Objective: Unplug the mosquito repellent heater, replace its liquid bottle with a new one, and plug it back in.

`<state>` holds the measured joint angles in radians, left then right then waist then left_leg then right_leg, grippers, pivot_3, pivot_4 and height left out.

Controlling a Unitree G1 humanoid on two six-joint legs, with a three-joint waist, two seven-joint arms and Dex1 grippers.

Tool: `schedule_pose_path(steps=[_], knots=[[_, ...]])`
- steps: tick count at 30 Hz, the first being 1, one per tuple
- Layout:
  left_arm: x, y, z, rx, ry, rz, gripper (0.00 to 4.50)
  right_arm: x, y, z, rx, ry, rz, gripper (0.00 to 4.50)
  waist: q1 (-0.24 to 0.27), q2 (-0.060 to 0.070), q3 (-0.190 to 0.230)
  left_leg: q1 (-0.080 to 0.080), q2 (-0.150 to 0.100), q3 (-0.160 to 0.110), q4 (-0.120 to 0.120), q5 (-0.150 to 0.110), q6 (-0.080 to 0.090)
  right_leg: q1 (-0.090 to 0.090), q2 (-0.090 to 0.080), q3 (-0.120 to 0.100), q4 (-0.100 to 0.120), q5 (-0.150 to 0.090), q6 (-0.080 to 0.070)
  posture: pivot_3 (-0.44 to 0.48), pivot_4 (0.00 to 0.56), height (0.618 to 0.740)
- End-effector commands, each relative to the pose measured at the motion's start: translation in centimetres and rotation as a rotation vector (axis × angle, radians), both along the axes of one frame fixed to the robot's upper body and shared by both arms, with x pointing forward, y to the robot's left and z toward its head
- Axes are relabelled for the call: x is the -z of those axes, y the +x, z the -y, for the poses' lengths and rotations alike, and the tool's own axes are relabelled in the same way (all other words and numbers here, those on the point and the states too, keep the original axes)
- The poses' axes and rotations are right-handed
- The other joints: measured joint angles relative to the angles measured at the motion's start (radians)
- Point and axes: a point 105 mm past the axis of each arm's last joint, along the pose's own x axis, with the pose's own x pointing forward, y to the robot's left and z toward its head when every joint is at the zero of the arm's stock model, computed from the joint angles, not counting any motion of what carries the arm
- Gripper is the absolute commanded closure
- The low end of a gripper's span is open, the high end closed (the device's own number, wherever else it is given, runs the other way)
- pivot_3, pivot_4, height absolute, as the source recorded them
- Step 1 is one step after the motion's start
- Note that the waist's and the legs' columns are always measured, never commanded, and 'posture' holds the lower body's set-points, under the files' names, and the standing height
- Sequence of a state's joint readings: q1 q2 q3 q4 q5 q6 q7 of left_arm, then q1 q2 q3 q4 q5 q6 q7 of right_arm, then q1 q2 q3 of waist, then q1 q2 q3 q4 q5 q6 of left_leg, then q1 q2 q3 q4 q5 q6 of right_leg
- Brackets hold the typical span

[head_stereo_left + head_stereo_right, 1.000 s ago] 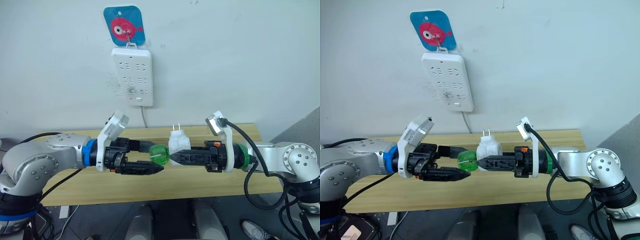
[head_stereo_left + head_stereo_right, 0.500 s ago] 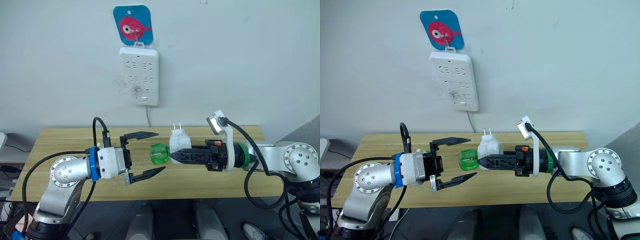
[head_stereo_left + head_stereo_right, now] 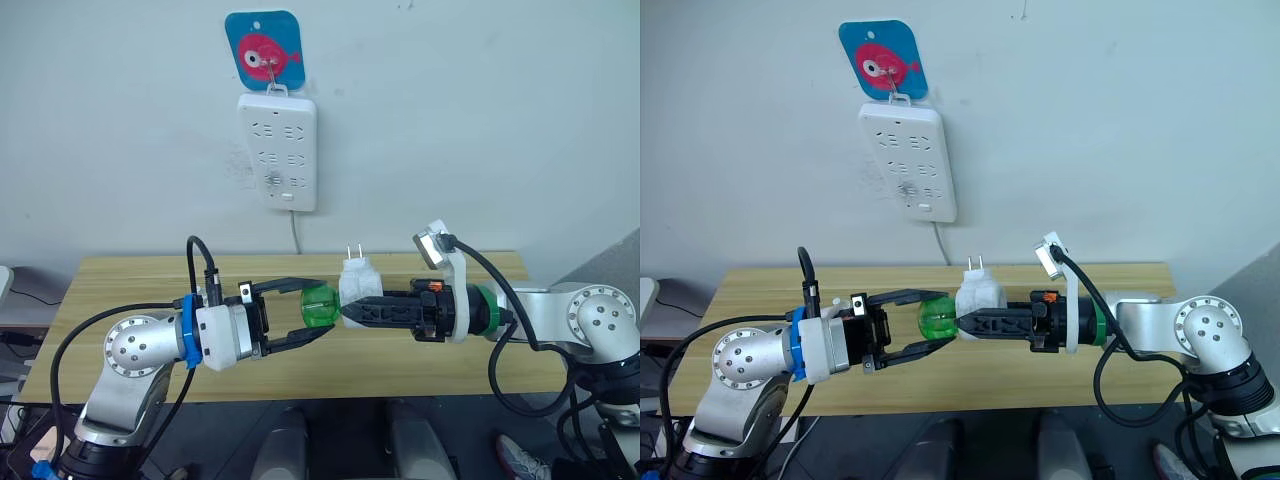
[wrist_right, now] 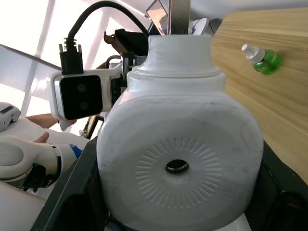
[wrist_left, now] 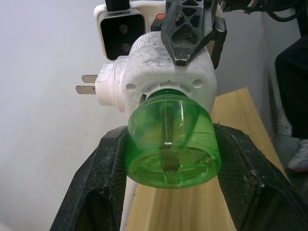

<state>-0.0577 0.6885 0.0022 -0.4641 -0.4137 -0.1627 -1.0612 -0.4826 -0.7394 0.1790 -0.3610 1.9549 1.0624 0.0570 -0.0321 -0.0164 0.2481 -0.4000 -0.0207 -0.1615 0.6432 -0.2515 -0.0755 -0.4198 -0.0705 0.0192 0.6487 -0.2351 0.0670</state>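
Observation:
The white mosquito repellent heater (image 3: 356, 285) hangs in the air above the wooden table, prongs up, with my right gripper (image 3: 350, 312) shut on its body. A green liquid bottle (image 3: 320, 307) sticks out of the heater's underside toward my left arm. My left gripper (image 3: 322, 307) is shut on this bottle, one finger above it and one below. In the left wrist view the fingers (image 5: 103, 178) press both sides of the bottle (image 5: 169, 149), with the heater (image 5: 163, 72) behind it. The heater's face with its round hole (image 4: 178, 166) shows in the right wrist view.
A white power strip (image 3: 278, 150) hangs on the wall under a blue fish plaque (image 3: 264, 55), its cord dropping behind the table (image 3: 140, 290). Another green bottle (image 4: 262, 60) with a white cap stands on the wooden tabletop.
One second ago my left gripper held the bottle; half a second ago it stood wide open, drawn back and turned. Now it has closed on the bottle again. The right arm holds still.

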Motion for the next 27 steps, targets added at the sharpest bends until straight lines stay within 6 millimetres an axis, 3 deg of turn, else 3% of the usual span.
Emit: schedule_pose_path(steps=[1, 4, 5, 8, 15, 19, 24, 27], knots=[[-0.9, 0.5, 0.1, -0.015, -0.041, -0.397, 2.26, -0.8, -0.1, 0.2, -0.004, 0.013, 0.022, 1.47, 0.000, 0.000, 0.000, 0.000, 0.000, 0.000, 0.000, 0.000, 0.000, 0.000, 0.000, 0.000, 0.001, 0.000, 0.000, 0.016, 0.226, 0.740], [-1.9, 0.6, -0.9, 0.005, -0.080, -0.814, 2.26, -0.6, -0.2, 0.2, -0.010, 0.005, 0.020, 1.47, -0.003, -0.001, 0.001, 0.000, 0.000, -0.003, 0.000, 0.000, 0.000, 0.000, 0.000, -0.002, 0.002, -0.002, 0.003, 0.023, 0.225, 0.740], [-2.7, 1.0, -1.4, 0.014, -0.082, -0.848, 2.26, -0.6, -0.2, 0.2, -0.012, 0.004, 0.021, 1.47, -0.004, -0.001, 0.001, 0.001, 0.000, -0.002, 0.000, 0.000, 0.000, 0.000, 0.000, -0.001, 0.003, -0.003, 0.005, 0.021, 0.226, 0.740], [-3.7, 1.2, -2.3, 0.020, -0.066, -0.895, 2.26, -0.7, -0.2, 0.2, -0.013, 0.005, 0.022, 1.47, -0.010, -0.001, 0.001, 0.001, 0.000, -0.002, 0.000, 0.000, 0.000, 0.000, 0.001, -0.002, 0.003, -0.003, 0.005, 0.021, 0.226, 0.740], [-1.7, -0.2, -3.1, 0.019, -0.007, -0.951, 2.26, -0.6, -0.3, 0.8, -0.013, -0.014, 0.024, 1.47, -0.023, -0.001, 0.001, 0.001, 0.001, 0.000, -0.002, 0.000, 0.000, -0.001, 0.001, -0.001, 0.002, -0.001, 0.000, 0.013, 0.220, 0.740], [-0.5, -0.4, -3.9, -0.030, 0.038, -0.903, 2.26, -0.2, 0.7, 2.4, 0.051, -0.089, 0.022, 1.47, -0.019, -0.001, 0.001, 0.001, 0.001, 0.000, -0.002, 0.000, 0.000, -0.001, 0.001, -0.001, 0.000, -0.001, 0.000, 0.013, 0.220, 0.740], [1.7, 2.2, -5.2, -0.260, -0.033, -0.744, 2.26, 6.6, 5.9, 6.9, 0.333, -0.621, 0.254, 1.47, -0.012, 0.000, 0.000, 0.001, 0.000, 0.001, -0.002, 0.000, 0.000, -0.001, 0.001, 0.000, -0.001, -0.001, 0.000, 0.011, 0.226, 0.740], [2.9, 2.9, -5.2, -0.320, -0.021, -0.645, 2.26, 9.1, 8.9, 9.1, 0.439, -0.849, 0.452, 1.47, -0.007, -0.001, 0.000, 0.000, 0.000, 0.001, -0.001, 0.000, 0.000, -0.001, 0.001, -0.001, 0.000, -0.003, 0.005, 0.016, 0.226, 0.740]])
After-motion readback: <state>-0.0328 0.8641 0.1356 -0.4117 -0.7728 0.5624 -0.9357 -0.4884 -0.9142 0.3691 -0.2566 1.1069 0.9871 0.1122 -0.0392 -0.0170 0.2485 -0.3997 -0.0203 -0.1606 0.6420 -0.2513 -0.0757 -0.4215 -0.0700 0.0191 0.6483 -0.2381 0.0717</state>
